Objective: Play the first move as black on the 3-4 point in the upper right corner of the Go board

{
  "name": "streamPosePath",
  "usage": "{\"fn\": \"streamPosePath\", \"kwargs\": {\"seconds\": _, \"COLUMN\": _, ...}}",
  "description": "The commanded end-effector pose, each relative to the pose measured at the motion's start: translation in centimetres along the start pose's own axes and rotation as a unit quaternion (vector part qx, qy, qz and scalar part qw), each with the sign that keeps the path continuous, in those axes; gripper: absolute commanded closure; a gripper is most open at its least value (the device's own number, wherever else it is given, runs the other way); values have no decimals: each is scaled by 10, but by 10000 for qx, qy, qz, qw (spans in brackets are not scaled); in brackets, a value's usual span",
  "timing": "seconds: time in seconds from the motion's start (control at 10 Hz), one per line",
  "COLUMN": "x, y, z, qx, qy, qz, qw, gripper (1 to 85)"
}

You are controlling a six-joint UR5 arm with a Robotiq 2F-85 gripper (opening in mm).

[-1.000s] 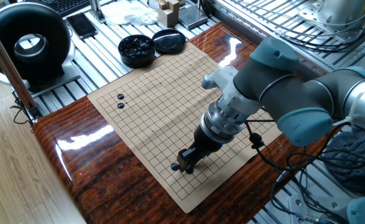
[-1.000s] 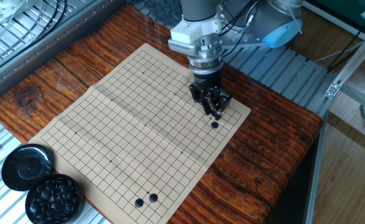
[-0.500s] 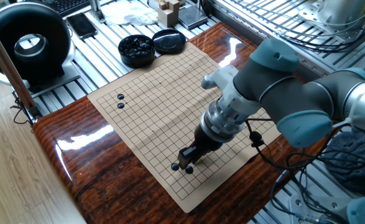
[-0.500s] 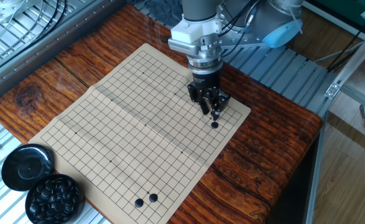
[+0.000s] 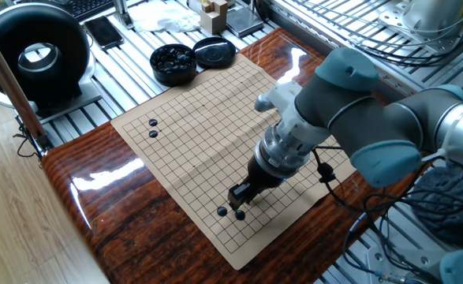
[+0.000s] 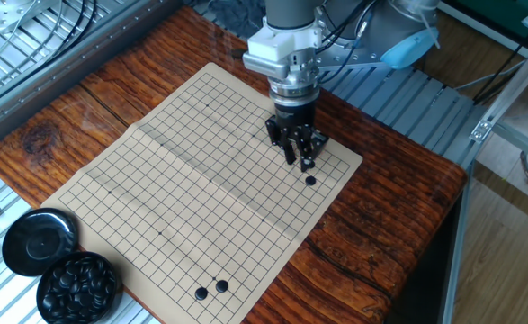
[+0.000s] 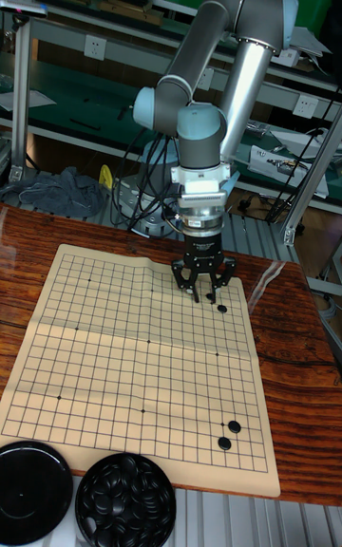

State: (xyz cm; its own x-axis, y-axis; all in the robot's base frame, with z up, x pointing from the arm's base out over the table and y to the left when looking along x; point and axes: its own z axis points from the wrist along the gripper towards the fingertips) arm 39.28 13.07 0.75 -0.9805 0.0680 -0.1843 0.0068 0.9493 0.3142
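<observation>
Gripper (image 6: 298, 158) released, empty, just above Go board (image 6: 156, 189), black stone (image 6: 310, 180) on grid beside it

No readable text, labels, brand names, numbers or signs appear in any view; the tan paper Go board (image 6: 187, 184) carries only grid lines.

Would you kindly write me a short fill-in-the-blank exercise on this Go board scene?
1. The tool hovers over the Go board holding ____.
2. The stone nearest it is coloured ____.
3. At the board's near corner lie ____ stones close together.
4. The bowl beside the lid holds ____ stones.

Missing: nothing; black; two; black
</observation>
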Motion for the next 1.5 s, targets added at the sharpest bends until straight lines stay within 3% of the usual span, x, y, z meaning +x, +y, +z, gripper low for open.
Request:
{"fn": "streamPosePath", "kwargs": {"seconds": 0.0, "x": -16, "y": -1, "z": -21, "qx": -23, "qy": 69, "qz": 112, "qw": 9999, "gripper": 570}}
{"fn": "streamPosePath", "kwargs": {"seconds": 0.1, "x": -22, "y": -3, "z": -30, "qx": 69, "qy": 151, "qz": 134, "qw": 9998, "gripper": 613}}
{"fn": "streamPosePath", "kwargs": {"seconds": 0.3, "x": -40, "y": -14, "z": -39, "qx": 502, "qy": 190, "qz": 142, "qw": 9985, "gripper": 797}}
{"fn": "streamPosePath", "kwargs": {"seconds": 0.4, "x": -47, "y": -17, "z": -38, "qx": 561, "qy": 151, "qz": 105, "qw": 9983, "gripper": 840}}
{"fn": "streamPosePath", "kwargs": {"seconds": 0.6, "x": -58, "y": -26, "z": -50, "qx": 778, "qy": 150, "qz": 12, "qw": 9969, "gripper": 843}}
{"fn": "streamPosePath", "kwargs": {"seconds": 0.7, "x": -64, "y": -41, "z": -64, "qx": 1041, "qy": 227, "qz": -159, "qw": 9942, "gripper": 843}}
{"fn": "streamPosePath", "kwargs": {"seconds": 0.9, "x": -77, "y": -44, "z": -77, "qx": 1087, "qy": 265, "qz": -170, "qw": 9936, "gripper": 843}}
{"fn": "streamPosePath", "kwargs": {"seconds": 1.1, "x": -85, "y": -42, "z": -73, "qx": 1017, "qy": 165, "qz": -154, "qw": 9946, "gripper": 843}}
{"fn": "streamPosePath", "kwargs": {"seconds": 1.4, "x": -84, "y": -35, "z": -70, "qx": 852, "qy": 208, "qz": -151, "qw": 9960, "gripper": 843}}
